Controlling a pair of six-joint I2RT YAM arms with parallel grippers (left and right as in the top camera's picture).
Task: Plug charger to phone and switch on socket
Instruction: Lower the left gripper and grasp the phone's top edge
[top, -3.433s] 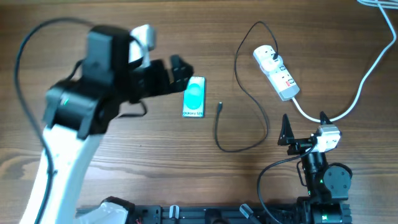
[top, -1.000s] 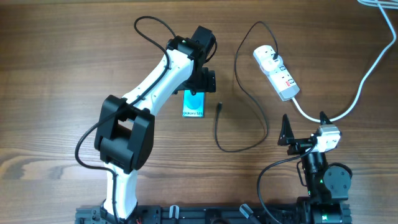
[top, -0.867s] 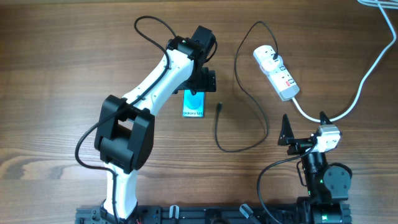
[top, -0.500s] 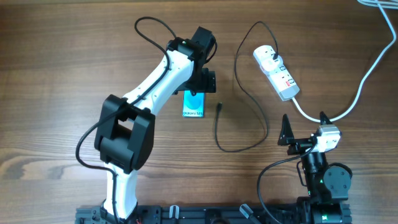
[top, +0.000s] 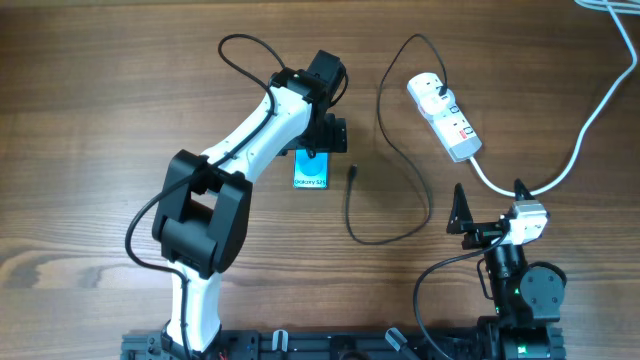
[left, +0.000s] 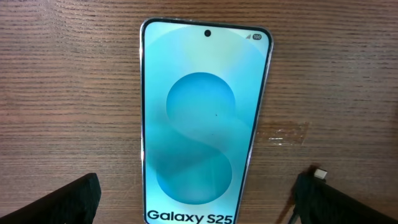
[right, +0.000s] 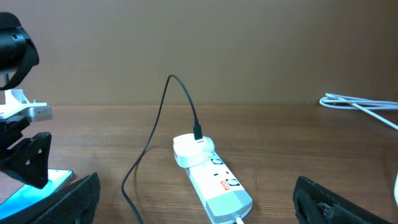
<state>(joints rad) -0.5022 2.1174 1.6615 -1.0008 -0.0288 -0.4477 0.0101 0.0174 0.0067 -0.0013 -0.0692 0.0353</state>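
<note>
Nearest the base, at the lower right of the overhead frame, the right gripper (top: 489, 200) sits folded over its own arm with its jaws spread wide and nothing between them. Its wrist camera looks across the table (top: 100, 80) toward the socket (top: 447, 118).

Just above it, the thick white cord (top: 580, 150) curves up and out at the right edge. The charger (top: 418, 180) loops left of that, and its connector tip (top: 354, 172) lies on bare wood just right of the phone's lower end, not touching it.

The phone (left: 202, 118) lies flat at centre frame, screen up and lit, with the black lettering at its near short edge. From overhead, the left gripper (top: 320, 140) hides the phone's far half. The jaws stand open on either side of the phone (the wrist view shows wood between each finger and the phone's edges).

Farther off, at upper right, the socket lies slanted. The charger's other end goes into a white plug (right: 194, 146) at its far end. More white cable (right: 357, 102) lies beyond.
</note>
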